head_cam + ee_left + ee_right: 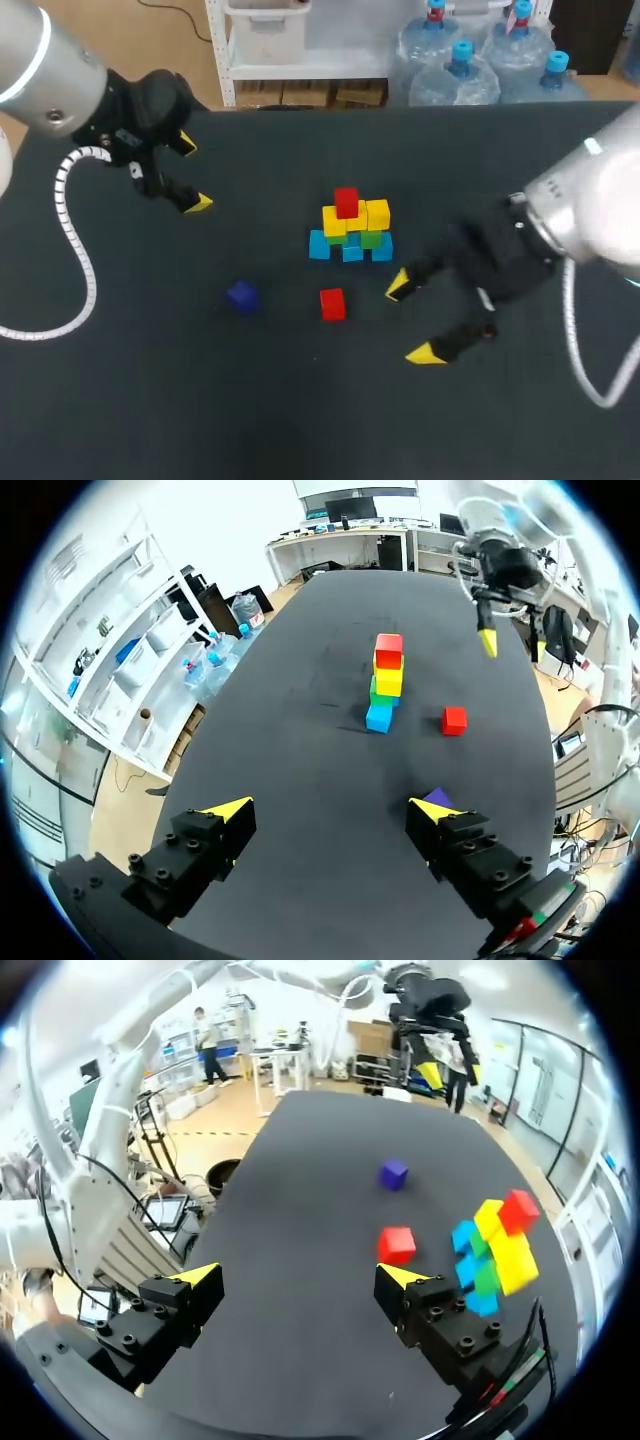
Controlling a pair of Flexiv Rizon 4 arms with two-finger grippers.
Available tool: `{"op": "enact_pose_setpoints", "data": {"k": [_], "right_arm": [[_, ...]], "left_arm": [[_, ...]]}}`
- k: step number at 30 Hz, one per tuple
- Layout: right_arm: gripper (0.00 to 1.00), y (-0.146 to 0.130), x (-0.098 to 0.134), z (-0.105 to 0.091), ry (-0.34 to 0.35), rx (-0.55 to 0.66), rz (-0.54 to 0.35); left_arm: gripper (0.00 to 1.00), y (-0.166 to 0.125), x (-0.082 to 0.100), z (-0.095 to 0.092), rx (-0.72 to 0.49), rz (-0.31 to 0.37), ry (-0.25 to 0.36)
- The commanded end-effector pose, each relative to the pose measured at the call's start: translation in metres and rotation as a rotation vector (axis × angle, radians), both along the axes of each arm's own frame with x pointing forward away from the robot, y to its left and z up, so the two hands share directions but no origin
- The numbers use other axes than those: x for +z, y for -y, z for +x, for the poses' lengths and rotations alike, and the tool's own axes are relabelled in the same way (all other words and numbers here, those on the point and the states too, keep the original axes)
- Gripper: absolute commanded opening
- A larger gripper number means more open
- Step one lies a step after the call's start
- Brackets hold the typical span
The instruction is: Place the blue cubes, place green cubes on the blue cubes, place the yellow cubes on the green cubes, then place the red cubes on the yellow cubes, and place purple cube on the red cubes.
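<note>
The loose red cube (332,303) lies flat on the table (150,400), just in front of the stack (352,228) and not touching it. The stack runs blue at the base, then green, then yellow, with one red cube (346,203) already on top. From the head view I can't quite judge how much bare yellow is left beside it. The purple cube (242,296) sits farther to the left on the table and goes on last.

My right gripper (411,319) hangs just beside the loose red cube, fingers released, spread wide and holding nothing. I'd lower it squarely over that cube and close on two opposite faces. Then I'd lift well above the stack before crossing and set the cube down gently next to the placed red so nothing gets nudged.

My left gripper (192,174) is well apart, fingers likewise released and empty.
</note>
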State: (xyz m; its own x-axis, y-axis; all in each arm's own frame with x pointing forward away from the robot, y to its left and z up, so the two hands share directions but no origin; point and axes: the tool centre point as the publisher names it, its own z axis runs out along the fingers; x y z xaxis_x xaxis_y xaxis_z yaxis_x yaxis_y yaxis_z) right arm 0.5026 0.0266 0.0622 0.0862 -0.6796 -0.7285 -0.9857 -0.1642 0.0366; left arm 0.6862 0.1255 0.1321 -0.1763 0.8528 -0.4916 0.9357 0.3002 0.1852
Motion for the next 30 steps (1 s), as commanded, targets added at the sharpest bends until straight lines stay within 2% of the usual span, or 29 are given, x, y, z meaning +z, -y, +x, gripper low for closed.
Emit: {"op": "enact_pose_setpoints", "data": {"k": [1,7,10,12,20,30], "right_arm": [[1.00,-0.034,-0.028,0.038,-0.103,0.121,0.016],[1.00,-0.046,-0.036,0.044,-0.128,0.152,0.016],[1.00,-0.049,-0.040,0.046,-0.143,0.159,-0.013],[1.00,-0.050,-0.041,0.045,-0.139,0.158,-0.018],[1.00,-0.054,-0.033,0.041,-0.079,0.134,-0.137],[1.00,-0.051,-0.030,0.035,-0.055,0.110,-0.175]], "left_arm": [[1.00,-0.001,-0.001,0.001,-0.005,-0.004,0.000],[1.00,-0.001,-0.001,0.001,-0.005,-0.004,0.000],[1.00,-0.001,-0.001,0.001,-0.005,-0.004,0.000],[1.00,-0.001,-0.001,0.001,-0.005,-0.004,0.000],[1.00,-0.001,-0.001,0.001,-0.005,-0.004,0.000],[1.00,-0.001,-0.001,0.001,-0.005,-0.004,0.000]]}}
